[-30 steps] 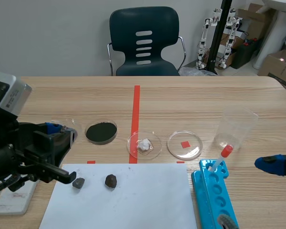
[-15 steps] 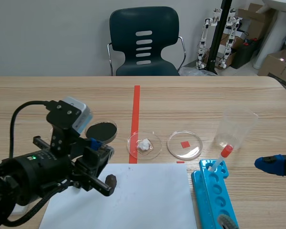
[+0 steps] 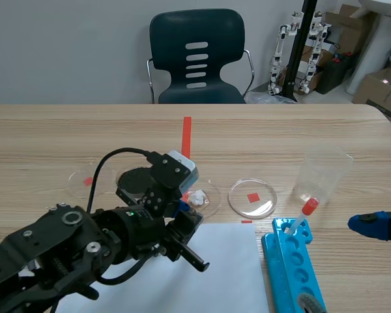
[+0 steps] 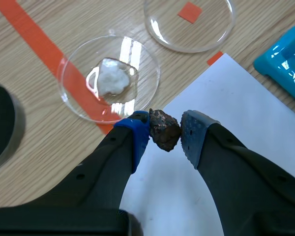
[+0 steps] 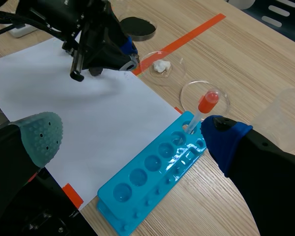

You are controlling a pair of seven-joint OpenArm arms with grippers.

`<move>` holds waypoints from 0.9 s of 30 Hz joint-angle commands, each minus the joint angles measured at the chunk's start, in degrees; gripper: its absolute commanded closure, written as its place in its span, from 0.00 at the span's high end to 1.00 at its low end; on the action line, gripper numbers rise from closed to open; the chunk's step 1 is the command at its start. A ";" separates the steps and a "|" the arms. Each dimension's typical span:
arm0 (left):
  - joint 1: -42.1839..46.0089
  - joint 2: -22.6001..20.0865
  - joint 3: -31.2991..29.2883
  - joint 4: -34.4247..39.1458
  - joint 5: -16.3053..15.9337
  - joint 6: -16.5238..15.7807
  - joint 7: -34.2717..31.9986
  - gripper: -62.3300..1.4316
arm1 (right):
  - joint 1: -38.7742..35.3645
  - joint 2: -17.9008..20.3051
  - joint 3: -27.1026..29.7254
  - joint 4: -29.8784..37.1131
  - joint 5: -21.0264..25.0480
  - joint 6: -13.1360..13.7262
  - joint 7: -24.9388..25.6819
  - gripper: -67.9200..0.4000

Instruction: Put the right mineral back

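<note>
**Left arm has swung in from the table's left side to its middle, dark mineral in its grip**

Since the earlier frames the left arm [image 3: 85, 244] has crossed over the white paper [image 3: 231, 261] and now lies low across the paper's left half. The right gripper [image 5: 132, 138] has not shifted.

- **Left gripper [image 4: 165, 133]:** its blue pads [image 4: 137, 130] pinch the dark mineral [image 4: 163, 129] from both sides. The mineral hangs above the paper's far edge, close to the corner.
- **Ahead of it:** the petri dish [image 4: 71, 101] holding a white lump [image 4: 110, 82] is just beyond the paper's edge, its rim near the mineral. A second dish [image 4: 162, 42], with a red square mark showing through it, is just beside the first. They are apart.
- **Right gripper:** fingers spread wide, holding nothing. It is raised at the table's right edge, beside the blue rack [image 5: 152, 172].
- **Room to move:** a stretch of plain paper separates the left gripper from the rack. A red-capped tube [image 3: 306, 212] stands in the rack's far end, with a clear beaker [image 3: 322, 171] beyond it.
</note>
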 commanded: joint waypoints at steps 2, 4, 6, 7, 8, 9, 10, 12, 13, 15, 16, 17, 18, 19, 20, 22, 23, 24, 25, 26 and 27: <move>-1.46 2.36 1.60 -0.59 0.66 -0.13 -1.49 0.28 | 0.35 -0.02 0.00 0.33 0.44 0.00 0.63 0.86; -2.47 3.96 2.80 -2.40 1.22 -0.13 -1.57 0.28 | 0.35 -0.02 0.00 0.33 0.44 0.00 0.63 0.86; -3.21 5.40 3.78 -4.20 1.97 -0.13 -1.75 0.28 | 0.35 -0.02 0.00 0.33 0.44 0.00 0.63 0.86; -3.56 6.01 4.17 -5.11 2.10 -0.13 -1.73 0.28 | 0.35 -0.02 0.00 0.33 0.44 0.00 0.63 0.86; -3.87 6.67 4.57 -5.99 2.14 -0.13 -1.73 0.28 | 0.35 -0.02 0.00 0.33 0.44 0.00 0.63 0.86; -4.20 7.26 4.98 -6.95 2.19 -0.13 -1.75 0.28 | 0.35 -0.02 0.00 0.33 0.44 0.00 0.63 0.86; -4.50 7.78 5.27 -7.87 2.36 -0.13 -1.84 0.28 | 0.35 -0.02 0.00 0.33 0.44 0.00 0.63 0.86; -5.09 8.74 5.75 -9.70 2.34 -0.13 -1.84 0.28 | 0.35 -0.02 0.00 0.33 0.44 0.00 0.63 0.86; -5.33 9.18 5.84 -10.45 2.34 -0.13 -1.81 0.28 | 0.35 -0.02 0.00 0.33 0.44 0.00 0.63 0.86; -5.73 9.77 5.88 -11.72 2.34 -0.13 -1.86 0.28 | 0.35 -0.02 0.00 0.33 0.44 0.00 0.63 0.86; -5.90 9.97 5.90 -12.31 2.36 -0.15 -1.84 0.28 | 0.35 -0.02 0.00 0.33 0.44 0.00 0.63 0.86; -6.08 10.21 5.90 -12.90 2.36 -0.13 -1.86 0.28 | 0.35 -0.02 0.00 0.33 0.44 0.00 0.63 0.86; -6.21 10.34 5.90 -13.40 2.45 -0.13 -1.88 0.28 | 0.35 -0.02 0.00 0.33 0.44 0.00 0.63 0.86; -6.34 10.43 5.90 -13.77 2.60 -0.13 -1.88 0.28 | 0.35 -0.02 0.00 0.33 0.44 0.00 0.63 0.86; -6.51 10.43 5.92 -14.05 2.60 -0.13 -1.88 0.28 | 0.35 -0.02 0.00 0.33 0.44 0.00 0.63 0.86; -6.71 10.43 5.95 -14.51 2.56 -0.13 -1.86 0.28 | 0.35 -0.02 0.00 0.33 0.44 0.00 0.63 0.86; -6.80 10.40 5.95 -14.62 2.56 -0.13 -1.84 0.28 | 0.35 -0.02 0.00 0.33 0.44 0.00 0.63 0.86; -6.80 10.40 5.95 -14.78 2.56 -0.13 -1.86 0.28 | 0.35 -0.02 0.00 0.33 0.44 0.00 0.63 0.86; -6.80 10.40 5.95 -14.84 2.58 -0.13 -1.86 0.28 | 0.35 -0.02 0.00 0.33 0.44 0.00 0.63 0.86; -6.80 10.40 5.95 -14.86 2.58 -0.13 -1.86 0.28 | 0.35 -0.02 0.00 0.33 0.44 0.00 0.63 0.86; -6.78 10.40 5.95 -14.86 2.58 -0.13 -1.86 0.28 | 0.35 -0.02 0.00 0.33 0.44 0.00 0.63 0.86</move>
